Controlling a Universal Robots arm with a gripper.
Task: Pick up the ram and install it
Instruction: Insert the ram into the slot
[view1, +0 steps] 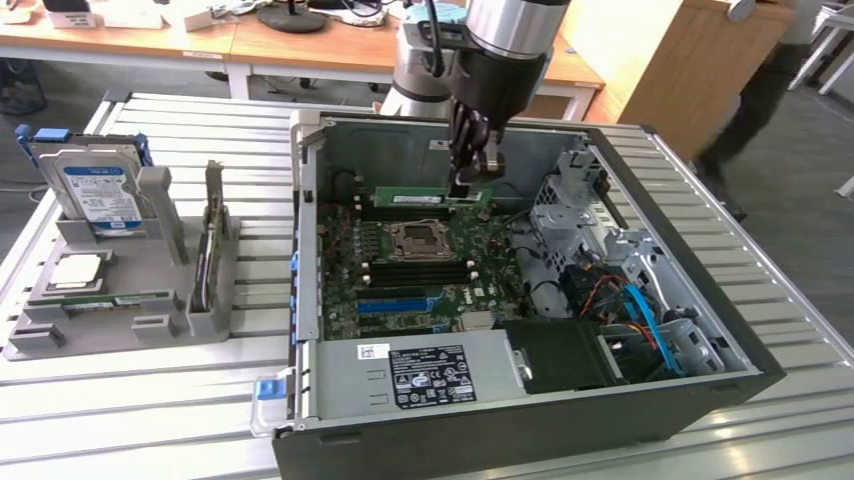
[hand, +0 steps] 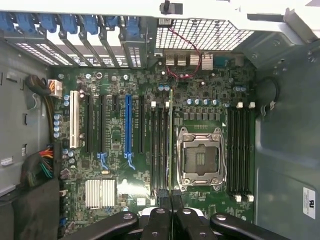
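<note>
Presently: installation step, ram (view1: 416, 196) held above motherboard (view1: 441, 287).
Gripper (view1: 470, 182) pinches ram's upper edge; memory slots (hand: 160, 145) directly beneath; seating likely demands square alignment, even pressure.

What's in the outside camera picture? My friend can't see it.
The gripper holds the green ram over the motherboard in an open computer case. A grey tray with a hard drive sits at the exterior view's left.

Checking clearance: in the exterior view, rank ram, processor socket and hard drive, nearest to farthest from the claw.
1. Ram, held in the claw.
2. Processor socket, on the board.
3. Hard drive, exterior view's left, outside the case.
</note>
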